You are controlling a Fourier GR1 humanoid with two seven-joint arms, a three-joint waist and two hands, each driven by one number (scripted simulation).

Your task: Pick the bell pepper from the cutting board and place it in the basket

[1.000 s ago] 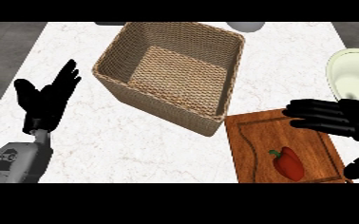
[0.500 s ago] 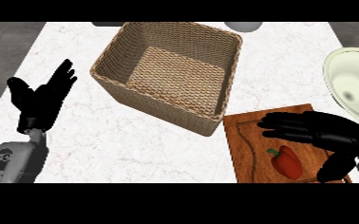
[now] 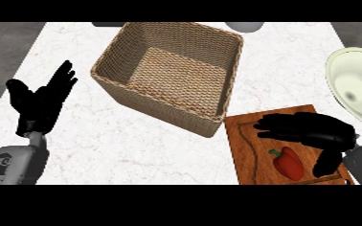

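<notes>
Counter (image 3: 84, 143) was white marble, filling most of the head view, with a darker grey strip along its left edge. Basket (image 3: 170, 74) sat at centre and far, square, woven, tan, turned a bit off the counter's edges; nothing showed inside it. Cutting board (image 3: 244, 143) was at near right, reddish wood with a groove round its rim, its far left corner just beside the basket's near corner; whether they touched, could not tell. Pale round sink or bowl (image 3: 346, 84) was cut off by the right edge, beyond the board. One grey round thing and one dark, straight-edged thing were partly visible at the far edge; could not tell what they were.

Right hand (image 3: 311, 129) came in from the right edge and was over the far half of the board, fingers stretched out toward the left, close together and straight, thumb pointing down toward the near edge. It held nothing. Left hand (image 3: 42, 103) was at the left over the counter, well apart from the basket, fingers up and relaxed, resting, also holding nothing.

Bell pepper (image 3: 288, 163) was red with a small green stem at its far end, lying on the near middle part of the board, just near of the right hand's fingers and left of its thumb. Contact between hand and pepper was not visible.
</notes>
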